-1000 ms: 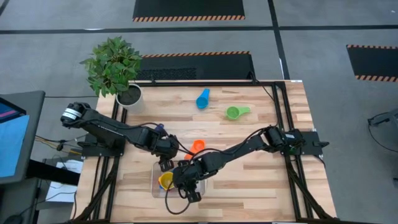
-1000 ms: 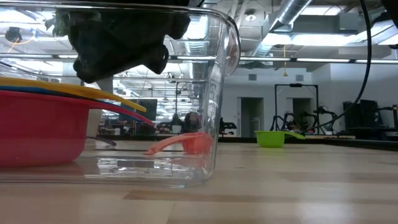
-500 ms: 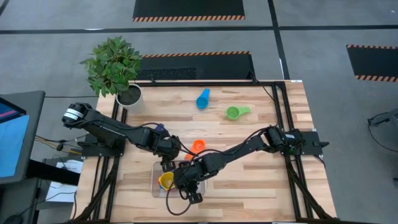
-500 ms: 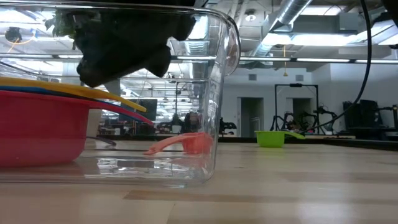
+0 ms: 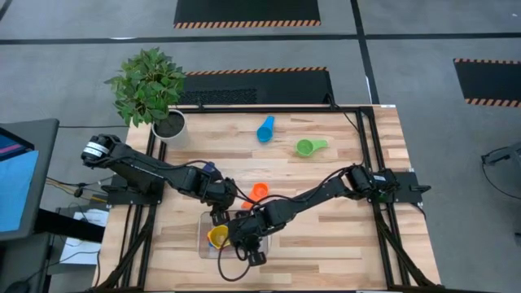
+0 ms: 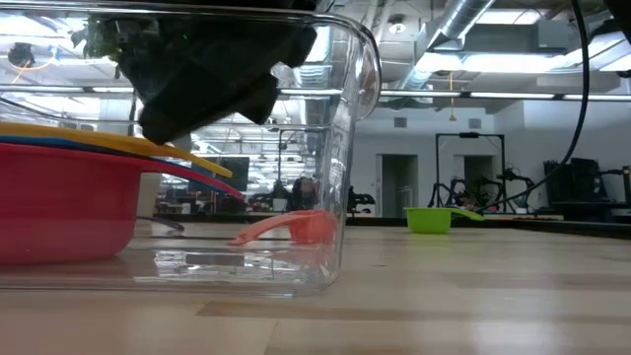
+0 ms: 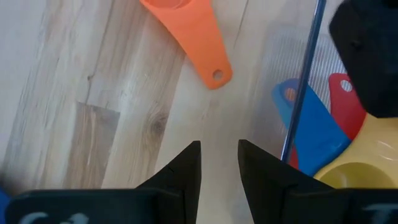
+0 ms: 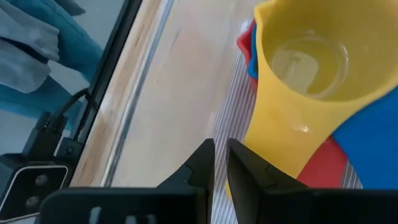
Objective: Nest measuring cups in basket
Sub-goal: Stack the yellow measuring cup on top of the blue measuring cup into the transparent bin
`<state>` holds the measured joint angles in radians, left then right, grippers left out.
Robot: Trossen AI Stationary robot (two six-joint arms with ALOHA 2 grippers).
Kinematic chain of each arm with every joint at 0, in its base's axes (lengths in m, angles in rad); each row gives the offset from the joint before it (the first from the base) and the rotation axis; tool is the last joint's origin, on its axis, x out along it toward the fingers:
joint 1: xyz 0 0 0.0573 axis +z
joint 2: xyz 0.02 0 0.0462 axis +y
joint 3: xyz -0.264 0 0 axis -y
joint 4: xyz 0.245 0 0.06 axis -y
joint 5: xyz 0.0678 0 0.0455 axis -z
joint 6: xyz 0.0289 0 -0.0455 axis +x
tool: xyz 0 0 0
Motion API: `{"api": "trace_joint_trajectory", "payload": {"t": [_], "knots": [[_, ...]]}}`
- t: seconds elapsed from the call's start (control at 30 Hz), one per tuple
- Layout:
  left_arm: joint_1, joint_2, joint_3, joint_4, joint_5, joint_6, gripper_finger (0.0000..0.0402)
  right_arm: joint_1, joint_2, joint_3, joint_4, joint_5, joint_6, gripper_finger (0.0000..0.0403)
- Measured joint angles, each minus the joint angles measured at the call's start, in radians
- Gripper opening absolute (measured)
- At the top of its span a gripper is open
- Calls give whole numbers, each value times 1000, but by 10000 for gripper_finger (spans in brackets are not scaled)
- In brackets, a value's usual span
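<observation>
The clear basket [image 5: 203, 244] stands near the table's front edge. It holds a yellow cup [image 8: 311, 68] nested on a blue cup [image 7: 311, 124] and a red cup [image 6: 59, 197]. My right gripper [image 8: 221, 155] hangs over the basket beside the yellow cup, with a narrow gap and nothing seen in it. My left gripper [image 7: 219, 165] stands open over bare wood just outside the basket's far wall. The orange cup [image 5: 259, 191] lies a little beyond it. A green cup [image 5: 306, 147] and a light blue cup [image 5: 265, 129] lie farther back on the table. My right gripper has one finger [image 8: 245, 171] lying over the yellow cup's handle [image 8: 273, 143]. I cannot tell whether it touches the handle. The cup sits upright in the stack, and nothing shows between the two fingers.
A white plant pot [image 5: 169, 126] stands at the far left corner. Black frame rails [image 5: 370, 163] run along the table's sides. The two arms crowd together above the basket. Bare wood lies to the right of the basket. Someone's blue-clad legs [image 8: 56, 43] show beyond the table edge.
</observation>
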<state>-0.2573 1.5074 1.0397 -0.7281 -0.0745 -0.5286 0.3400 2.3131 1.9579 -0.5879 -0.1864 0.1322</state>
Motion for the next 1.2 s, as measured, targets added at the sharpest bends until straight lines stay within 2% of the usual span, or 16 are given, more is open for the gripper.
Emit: {"api": "trace_joint_trajectory", "payload": {"t": [0.63,1.2], "knots": [[0,0,0,8,11,44,93,-9,0,0,-28,32,27,65],[0,0,0,15,38,90,93,-14,0,0,-31,126,126,65]]}}
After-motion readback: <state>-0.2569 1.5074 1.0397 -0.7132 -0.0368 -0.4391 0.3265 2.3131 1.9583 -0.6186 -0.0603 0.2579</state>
